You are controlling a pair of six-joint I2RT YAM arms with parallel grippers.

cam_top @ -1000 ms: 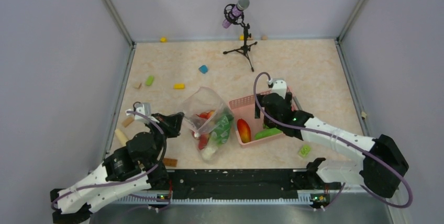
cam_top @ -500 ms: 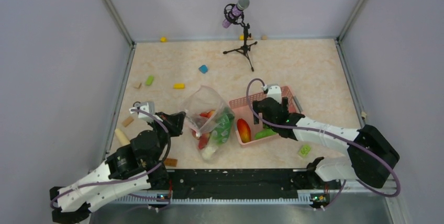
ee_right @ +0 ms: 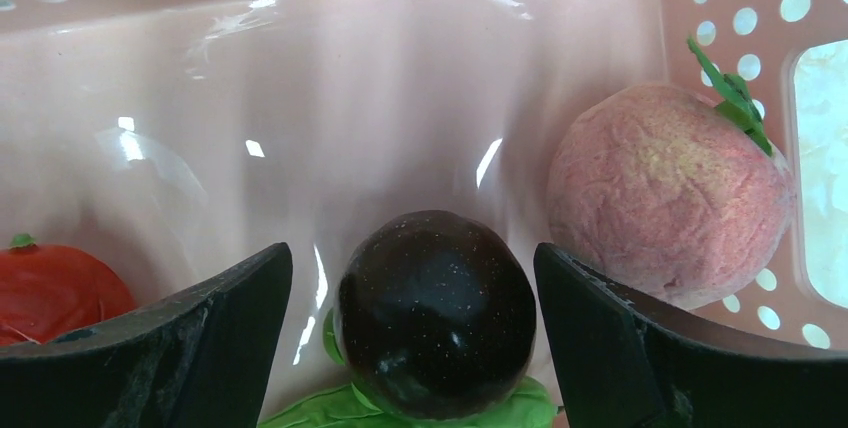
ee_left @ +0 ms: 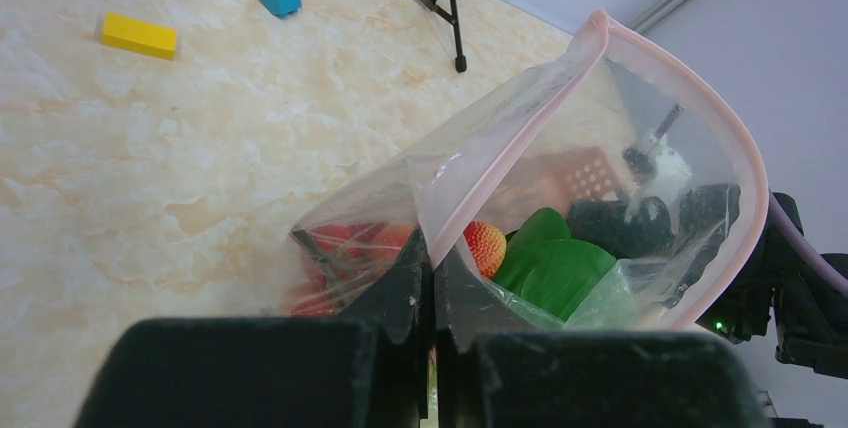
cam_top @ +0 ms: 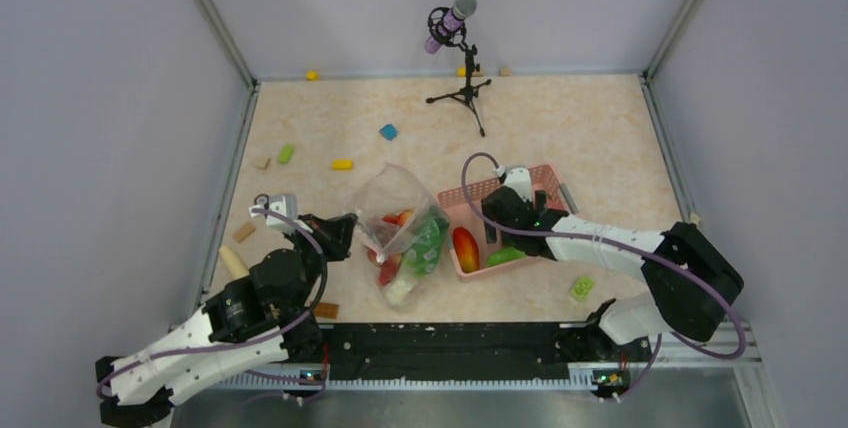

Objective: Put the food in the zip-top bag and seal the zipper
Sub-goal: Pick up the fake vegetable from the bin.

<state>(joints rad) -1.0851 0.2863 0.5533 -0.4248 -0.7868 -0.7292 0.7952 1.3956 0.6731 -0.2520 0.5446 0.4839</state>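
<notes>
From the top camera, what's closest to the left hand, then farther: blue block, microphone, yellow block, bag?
1. Zip-top bag, pinched in the left hand.
2. Yellow block, straight beyond it.
3. Blue block, farther back and right.
4. Microphone, near the back wall.

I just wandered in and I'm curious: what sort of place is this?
Probably a robotics lab's recording cell: robot arms bolted at a tabletop boxed in by plain grey walls, a microphone on a tripod, and toy food in a pink basket.

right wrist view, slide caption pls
Open right gripper straddling a dark round fruit in the pink basket, pink fruit beside it.
</notes>
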